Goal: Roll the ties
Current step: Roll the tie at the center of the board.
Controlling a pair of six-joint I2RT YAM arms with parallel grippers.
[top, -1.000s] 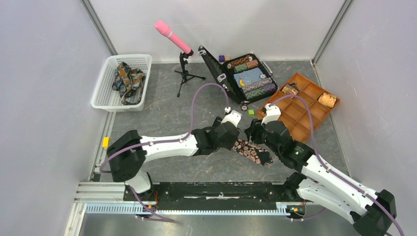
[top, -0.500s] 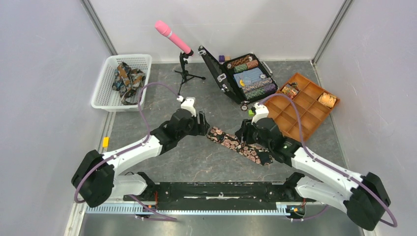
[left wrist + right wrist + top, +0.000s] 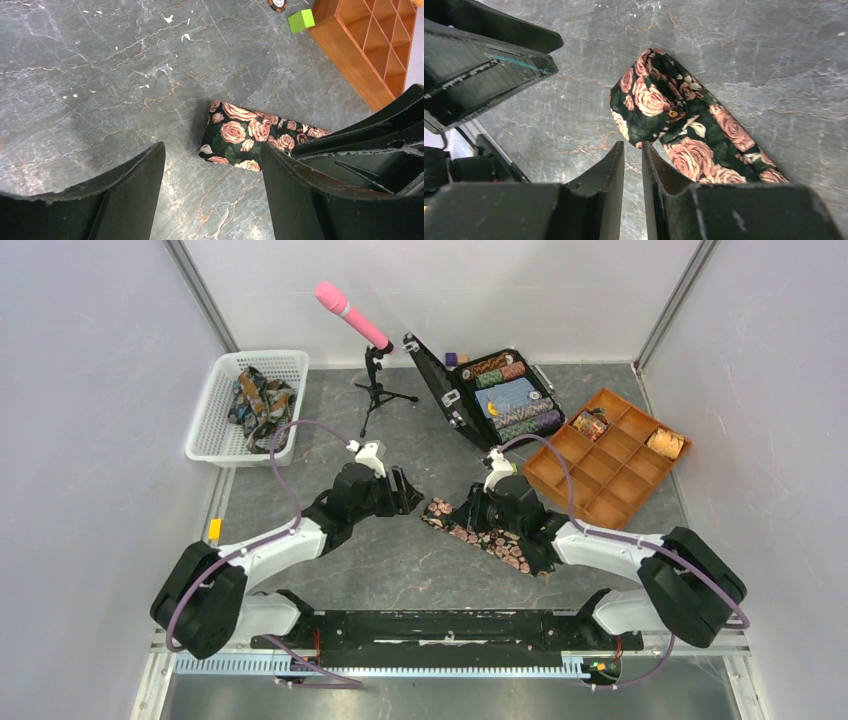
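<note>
A dark tie with pink roses (image 3: 495, 537) lies as a strip slanting across the table's middle. Its upper-left end (image 3: 649, 102) is folded over on itself. My right gripper (image 3: 468, 512) hovers at that end. Its jaws (image 3: 633, 146) stand a narrow slit apart, with bare table showing between them and the tie's edge just beyond the tips. My left gripper (image 3: 408, 490) is wide open just left of the tie, holding nothing. The tie's end (image 3: 235, 137) lies ahead of its tips (image 3: 212, 150). More ties (image 3: 258, 400) are heaped in a white basket (image 3: 215, 452).
An orange divided tray (image 3: 620, 475) at the right holds two rolled ties (image 3: 665, 443). An open case of poker chips (image 3: 510, 400) and a pink microphone on a tripod (image 3: 352, 315) stand at the back. A small green cube (image 3: 301, 20) lies near the tray.
My left arm has pulled back to the left, uncovering the tie's end. My right gripper has slid left along the tie to that end, and its jaws have narrowed.
</note>
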